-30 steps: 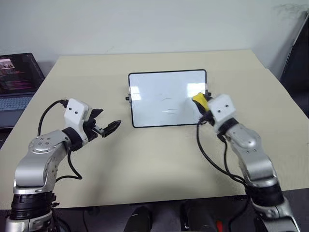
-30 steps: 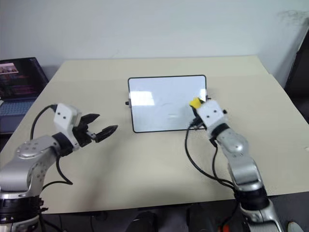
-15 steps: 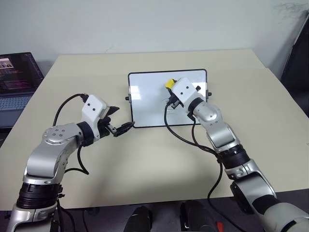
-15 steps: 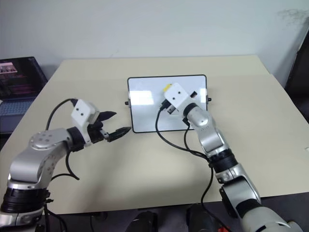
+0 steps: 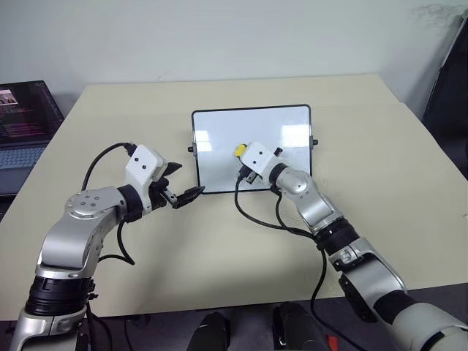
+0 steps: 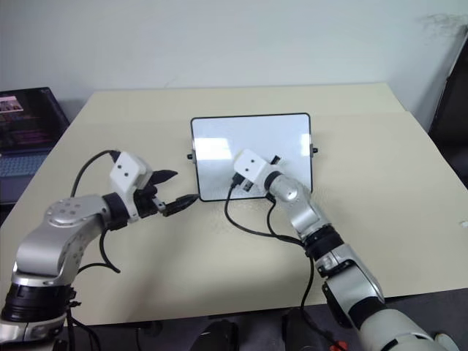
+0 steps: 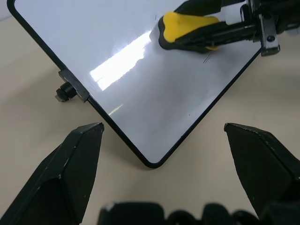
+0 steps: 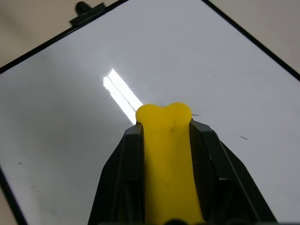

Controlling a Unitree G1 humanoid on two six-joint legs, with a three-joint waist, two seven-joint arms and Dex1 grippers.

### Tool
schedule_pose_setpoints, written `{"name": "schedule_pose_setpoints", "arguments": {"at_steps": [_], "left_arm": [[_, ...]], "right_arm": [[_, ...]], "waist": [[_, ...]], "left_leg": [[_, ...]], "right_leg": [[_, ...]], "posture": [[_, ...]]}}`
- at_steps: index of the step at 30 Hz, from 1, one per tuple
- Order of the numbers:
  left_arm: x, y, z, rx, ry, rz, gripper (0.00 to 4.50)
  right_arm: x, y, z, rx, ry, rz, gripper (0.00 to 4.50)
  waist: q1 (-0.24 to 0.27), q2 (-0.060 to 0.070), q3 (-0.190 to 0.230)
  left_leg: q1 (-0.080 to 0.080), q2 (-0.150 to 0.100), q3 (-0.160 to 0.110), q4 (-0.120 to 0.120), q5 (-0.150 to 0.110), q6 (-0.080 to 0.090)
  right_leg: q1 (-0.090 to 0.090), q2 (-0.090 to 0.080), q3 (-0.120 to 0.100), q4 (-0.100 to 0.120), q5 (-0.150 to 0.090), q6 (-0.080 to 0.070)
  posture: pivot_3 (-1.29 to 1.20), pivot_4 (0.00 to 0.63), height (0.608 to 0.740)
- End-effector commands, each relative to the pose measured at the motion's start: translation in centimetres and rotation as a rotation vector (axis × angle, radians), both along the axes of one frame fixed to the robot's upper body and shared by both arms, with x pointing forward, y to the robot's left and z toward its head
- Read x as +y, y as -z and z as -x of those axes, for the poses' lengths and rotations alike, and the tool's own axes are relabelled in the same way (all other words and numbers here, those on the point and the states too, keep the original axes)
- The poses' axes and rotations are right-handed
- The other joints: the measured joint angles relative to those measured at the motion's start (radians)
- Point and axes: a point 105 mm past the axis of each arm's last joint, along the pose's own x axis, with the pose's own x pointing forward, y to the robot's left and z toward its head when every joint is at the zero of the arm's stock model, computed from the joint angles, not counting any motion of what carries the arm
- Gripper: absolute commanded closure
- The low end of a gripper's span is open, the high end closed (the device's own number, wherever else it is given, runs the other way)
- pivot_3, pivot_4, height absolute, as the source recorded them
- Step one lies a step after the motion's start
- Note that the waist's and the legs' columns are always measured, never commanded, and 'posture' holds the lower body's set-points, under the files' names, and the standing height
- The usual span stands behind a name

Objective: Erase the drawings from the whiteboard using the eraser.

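Note:
The whiteboard (image 5: pixel 219 135) stands upright in the middle of the table, glossy white in a thin black frame. My right gripper (image 8: pixel 165 129) is shut on the eraser (image 5: pixel 240 150), a yellow-topped block pressed to the board a little left of its centre. Faint remnants of the drawings show as a thin scribble (image 7: pixel 208 57) beside the eraser and a tiny dash (image 8: pixel 243 138). My left gripper (image 5: pixel 186 194) is open, just off the board's lower left corner (image 7: pixel 152 164), holding nothing.
The beige table (image 5: pixel 219 248) has free room all around the board. A laptop (image 5: pixel 25 117) sits off the table's left side. A dark object (image 5: pixel 447 80) stands past the right edge.
My right gripper has swept the eraser from the board's right edge across to left of centre. The left gripper moved right, up to the board's lower left corner.

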Motion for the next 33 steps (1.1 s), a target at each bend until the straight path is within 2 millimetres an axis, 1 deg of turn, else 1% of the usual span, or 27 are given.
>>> {"name": "schedule_pose_setpoints", "arguments": {"at_steps": [1, 2, 5, 7, 9, 12, 14, 15, 19, 21, 22, 23, 24, 29, 33], "left_arm": [[-0.1, -1.1, 0.1, -0.046, 0.005, -0.010, 0.00], [-0.1, -1.1, 0.1, -0.046, 0.006, -0.009, 0.00], [-0.1, -1.0, 0.1, -0.043, 0.007, -0.007, 0.00], [-0.2, -0.9, 0.1, -0.043, 0.008, -0.005, 0.00], [-0.3, -0.9, 0.0, -0.042, 0.011, -0.003, 0.00], [-0.4, -0.9, 0.0, -0.041, 0.015, -0.001, 0.00], [-0.4, -0.9, 0.0, -0.041, 0.016, 0.000, 0.00], [-0.4, -0.9, 0.0, -0.040, 0.016, 0.000, 0.00], [-0.5, -0.9, 0.0, -0.039, 0.020, 0.001, 0.00], [-0.6, -0.9, 0.0, -0.038, 0.021, 0.002, 0.00], [-0.6, -0.9, 0.0, -0.038, 0.022, 0.003, 0.00], [-0.6, -0.9, 0.0, -0.038, 0.023, 0.003, 0.00], [-0.6, -0.9, 0.0, -0.037, 0.023, 0.003, 0.00], [-0.6, -0.9, 0.1, -0.036, 0.026, 0.002, 0.00], [-0.7, -0.9, 0.0, -0.037, 0.028, 0.003, 0.00]], "right_arm": [[0.0, -0.5, -0.1, -0.014, 0.012, -0.004, 3.51], [-0.2, -1.0, -0.2, -0.029, 0.021, -0.017, 3.51], [-1.5, -3.5, -1.2, -0.096, 0.092, -0.074, 3.51], [-2.2, -4.2, -1.6, -0.115, 0.126, -0.087, 3.51], [-3.0, -4.3, -2.1, -0.119, 0.163, -0.081, 3.51], [-4.1, -3.3, -2.6, -0.094, 0.202, -0.040, 3.51], [-4.3, -2.5, -2.6, -0.074, 0.206, -0.018, 3.51], [-4.2, -2.1, -2.5, -0.061, 0.198, -0.013, 3.51], [-2.6, -0.9, -1.5, -0.013, 0.127, 0.002, 3.51], [-1.9, 0.0, -0.9, 0.021, 0.092, 0.036, 3.51], [-1.6, 0.9, -0.5, 0.050, 0.070, 0.067, 3.51], [-1.8, 1.4, -0.4, 0.064, 0.072, 0.077, 3.51], [-2.2, 1.4, -0.6, 0.070, 0.090, 0.073, 3.51], [-4.5, 0.0, -1.8, 0.056, 0.186, 0.032, 3.51], [-6.6, 0.1, -2.4, 0.064, 0.244, 0.051, 3.51]], "waist": [[0.000, 0.000, 0.000], [0.000, 0.000, 0.000], [0.002, 0.000, 0.000], [0.003, 0.000, 0.000], [0.003, 0.000, 0.000], [0.003, 0.000, 0.000], [0.003, 0.000, 0.000], [0.003, 0.000, 0.000], [0.003, -0.001, 0.000], [0.002, -0.001, 0.000], [0.002, -0.001, 0.000], [0.000, -0.001, 0.000], [0.000, -0.001, 0.000], [0.003, -0.001, 0.000], [0.013, -0.001, -0.001]], "left_leg": [[0.000, 0.000, 0.000, 0.000, 0.000, 0.000], [0.000, 0.000, 0.000, 0.000, 0.000, 0.000], [0.001, 0.000, 0.000, 0.000, 0.000, 0.000], [0.000, 0.000, 0.000, 0.000, 0.000, 0.000], [0.000, 0.000, 0.000, 0.000, 0.000, 0.000], [0.000, 0.000, 0.000, 0.000, 0.000, 0.000], [0.000, 0.000, 0.000, 0.000, 0.000, 0.000], [0.000, 0.000, 0.000, 0.000, 0.000, 0.000], [0.002, 0.000, 0.000, 0.000, 0.000, 0.000], [0.008, 0.000, 0.000, -0.001, 0.000, 0.000], [0.009, 0.000, 0.000, -0.001, 0.000, 0.000], [0.010, 0.000, 0.000, -0.001, 0.000, 0.000], [0.010, 0.000, 0.000, 0.000, 0.000, 0.000], [0.011, 0.000, -0.001, 0.000, 0.000, 0.000], [0.011, 0.000, -0.002, 0.001, 0.000, 0.000]], "right_leg": [[0.000, 0.000, 0.000, 0.000, 0.000, 0.000], [0.000, 0.000, 0.000, 0.000, 0.000, 0.000], [0.000, 0.000, 0.000, 0.000, 0.000, 0.000], [0.000, 0.000, 0.000, 0.000, 0.000, 0.000], [0.000, 0.000, 0.000, 0.000, 0.000, 0.000], [0.000, 0.000, 0.000, 0.000, 0.000, 0.000], [0.000, 0.000, 0.000, 0.000, 0.000, 0.000], [0.000, 0.000, 0.000, 0.000, 0.000, 0.000], [0.002, 0.000, 0.000, 0.000, 0.000, 0.000], [0.008, 0.000, 0.000, -0.001, 0.000, 0.000], [0.009, 0.000, 0.000, -0.001, 0.000, 0.000], [0.009, 0.000, 0.000, -0.001, 0.000, 0.000], [0.009, 0.001, 0.000, -0.001, 0.000, 0.000], [0.011, 0.001, 0.000, -0.001, 0.000, 0.000], [0.012, 0.001, -0.001, -0.001, 0.000, 0.000]], "posture": [[0.00, 0.150, 0.740], [0.00, 0.150, 0.740], [0.00, 0.150, 0.740], [0.00, 0.150, 0.740], [0.00, 0.150, 0.740], [0.00, 0.150, 0.740], [0.00, 0.150, 0.740], [0.00, 0.150, 0.740], [0.00, 0.150, 0.740], [0.00, 0.150, 0.740], [0.00, 0.150, 0.740], [0.00, 0.150, 0.740], [0.00, 0.150, 0.740], [0.00, 0.150, 0.740], [0.00, 0.150, 0.740]]}}
